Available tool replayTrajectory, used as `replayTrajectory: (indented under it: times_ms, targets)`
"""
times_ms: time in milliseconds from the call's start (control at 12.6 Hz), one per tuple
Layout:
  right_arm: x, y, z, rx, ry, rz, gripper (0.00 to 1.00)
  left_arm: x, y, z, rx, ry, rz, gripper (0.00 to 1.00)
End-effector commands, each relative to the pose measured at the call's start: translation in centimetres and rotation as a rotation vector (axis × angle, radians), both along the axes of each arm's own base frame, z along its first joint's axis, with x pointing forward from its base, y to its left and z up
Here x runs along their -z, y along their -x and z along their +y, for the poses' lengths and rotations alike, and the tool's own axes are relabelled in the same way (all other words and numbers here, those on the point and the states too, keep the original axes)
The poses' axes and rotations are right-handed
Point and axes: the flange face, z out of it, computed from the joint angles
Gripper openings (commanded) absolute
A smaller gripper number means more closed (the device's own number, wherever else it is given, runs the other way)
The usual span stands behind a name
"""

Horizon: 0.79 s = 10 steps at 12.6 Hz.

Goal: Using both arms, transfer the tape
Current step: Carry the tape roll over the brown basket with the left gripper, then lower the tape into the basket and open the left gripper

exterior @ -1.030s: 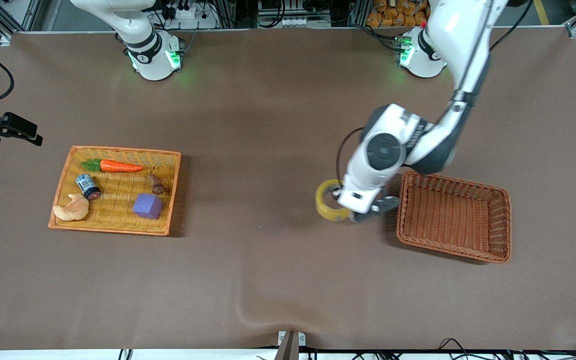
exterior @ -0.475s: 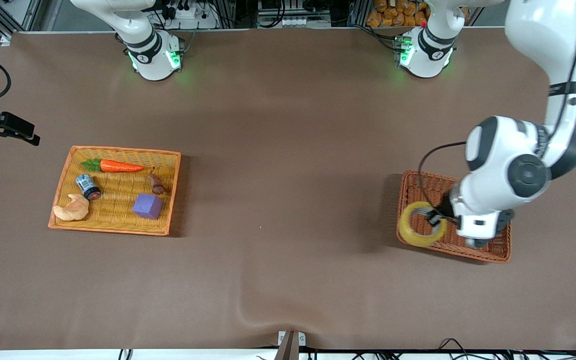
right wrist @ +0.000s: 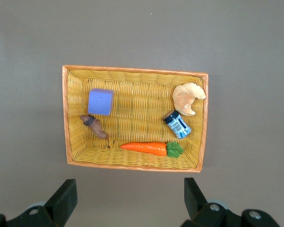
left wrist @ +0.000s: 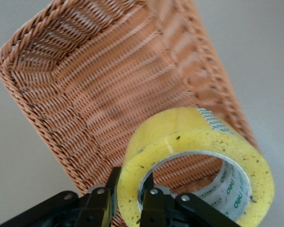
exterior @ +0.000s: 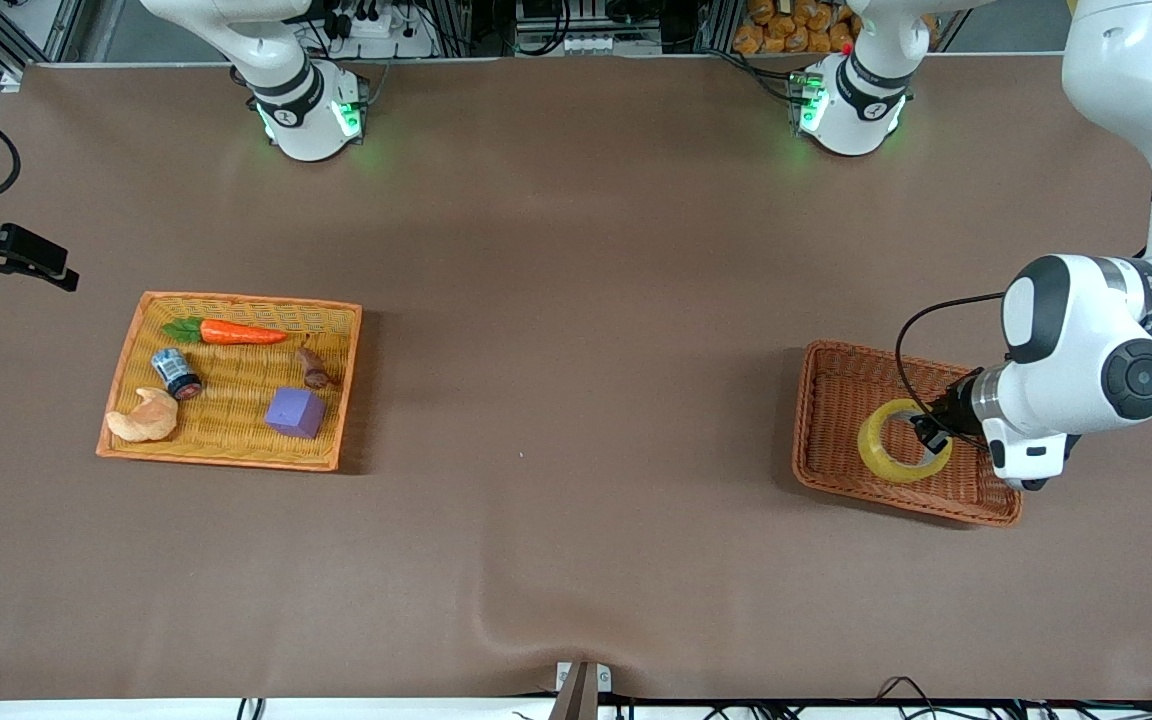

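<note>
Fingers (left wrist: 154,201) of my left gripper (exterior: 928,433) pinch the tape (exterior: 902,454), now carried over the brown basket (exterior: 836,385); release comes next. My right gripper (right wrist: 128,201) waits open above the yellow tray (right wrist: 135,69).

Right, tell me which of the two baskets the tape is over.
The brown basket at the left arm's end: the left gripper holds the tape over it. The yellow basket holds food toys instead.

Both arms are glossy white shells with dark grey round joint caps, and their bases at the top of the front view glow green. The left arm (exterior: 1086,375), at the right edge, carries a looping black cable and small dark lettering. The left gripper (left wrist: 128,201) is black, with silver screws on its fingers (left wrist: 154,203).
</note>
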Motion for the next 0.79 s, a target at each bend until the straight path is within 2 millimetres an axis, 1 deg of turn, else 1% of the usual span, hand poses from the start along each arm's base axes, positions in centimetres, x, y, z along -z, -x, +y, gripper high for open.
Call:
replayTrajectory:
  times_ms: [0,238,317,475,554,634,713]
  targets:
    - [-0.6,0.1,-0.1,0.017,0.009,0.006,1.00,1.9,1.0,1.4,-0.028,0.000,0.042,0.00]
    - [-0.5,0.2,0.0,0.014,0.008,0.012,1.00,3.1,1.9,2.1,-0.035,-0.002,0.071,0.00]
    - [-0.5,0.2,-0.1,0.015,0.008,0.012,1.00,3.4,2.1,3.0,-0.049,-0.001,0.079,0.00]
    - [-0.6,0.2,-0.1,0.014,0.008,0.012,1.00,3.7,2.3,3.4,-0.046,-0.007,0.086,0.00]
    - [-0.6,0.2,-0.1,0.011,0.008,0.011,1.00,3.7,2.3,3.4,-0.032,-0.022,0.084,0.05]
    - [-0.7,0.2,-0.1,0.014,0.008,0.009,1.00,3.8,2.3,3.4,-0.025,-0.029,0.085,0.18]
    - [-0.7,0.2,0.0,0.012,0.008,0.011,1.00,3.8,2.3,3.4,-0.024,-0.030,0.085,0.49]
